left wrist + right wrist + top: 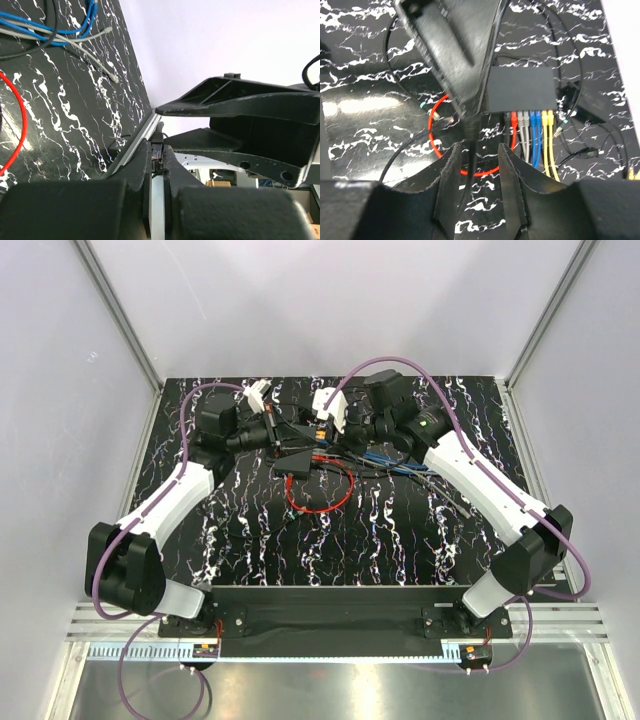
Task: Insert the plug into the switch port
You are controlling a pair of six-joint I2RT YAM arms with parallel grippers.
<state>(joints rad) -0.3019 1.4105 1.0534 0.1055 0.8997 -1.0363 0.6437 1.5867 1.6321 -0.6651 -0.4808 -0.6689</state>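
Observation:
The switch [520, 89] is a flat black box on the marbled table, with red, grey, blue and yellow cables plugged into its near edge. It also shows in the top view [297, 460]. My left gripper [157, 152] is shut on a small plug [157, 149] with a black boot. In the right wrist view the left gripper [466, 116] comes down from the upper left and holds the plug [470, 124] just off the switch's lower left corner. My right gripper [481, 167] is open and empty, and the plug's black cable runs between its fingers.
A red cable loop [437, 145] lies on the table in front and to the right of the switch and also shows in the top view [320, 502]. Loose blue and grey cables [60, 30] lie nearby. Both arms crowd together at the back centre [320, 425]. The table's metal edge [135, 145] is close.

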